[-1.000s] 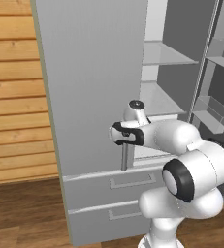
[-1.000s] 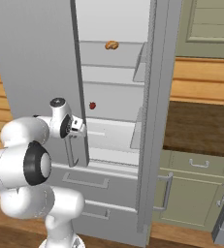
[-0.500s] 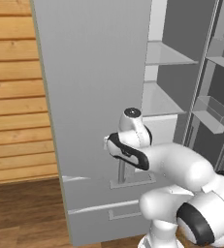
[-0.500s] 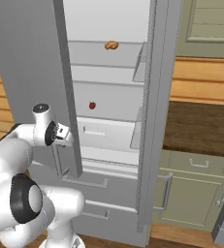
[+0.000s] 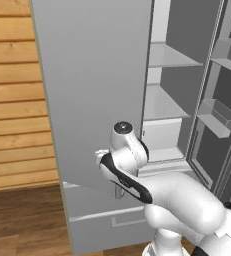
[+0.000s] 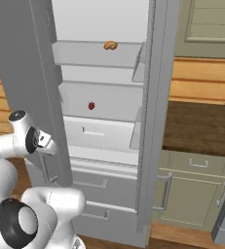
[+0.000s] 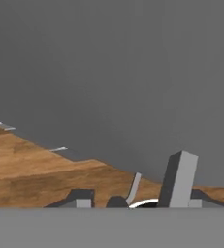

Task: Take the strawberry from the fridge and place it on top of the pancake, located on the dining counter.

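Observation:
The fridge (image 6: 153, 121) stands with both doors open. The strawberry (image 6: 91, 105), small and dark red, lies on the middle white shelf inside. My gripper (image 7: 140, 198) is at the outer face of the left door (image 5: 97, 90), low down by its vertical bar handle (image 7: 179, 179). The bar stands between the two dark fingertips (image 7: 79, 197), with a gap on its left side, so the jaws are open around it. In the right base view the hand (image 6: 33, 140) sits at the door's edge, well left of and below the strawberry. The pancake and the dining counter are out of view.
An orange-brown lumpy food item (image 6: 110, 45) rests on the upper shelf. The right door (image 5: 217, 115) with its bins swings out to the right. Green cabinets (image 6: 192, 194) under a dark worktop stand right of the fridge. A wooden plank wall (image 5: 12, 100) is on the left.
The left door has swung further open with my hand on its handle. The arm has followed it to the left, and the jaws are still around the bar.

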